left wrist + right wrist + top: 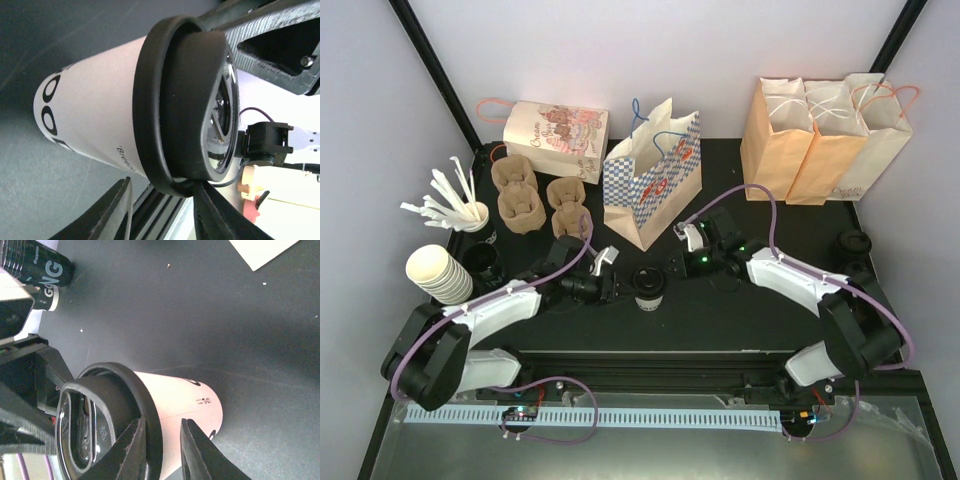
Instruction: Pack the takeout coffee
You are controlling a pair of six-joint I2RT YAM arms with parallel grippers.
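Observation:
One takeout coffee (648, 287), a white paper cup with black print and a black lid, stands mid-table. It fills the left wrist view (90, 115) and lies low in the right wrist view (187, 402). My left gripper (620, 284) is at the cup's left, open a little; one finger (217, 215) touches the lid rim (150, 125). My right gripper (672, 268) is at the cup's right (162, 420), its jaws a narrow gap apart. They straddle the lid rim (150, 410) without clearly clamping it.
A blue-checked paper bag (655, 180) stands open just behind the cup. Three tan bags (820, 130) stand back right and a printed white bag (555, 135) back left. Brown pulp carriers (530, 195), plain white cups (438, 272) and a cup of white utensils (455, 208) are at left.

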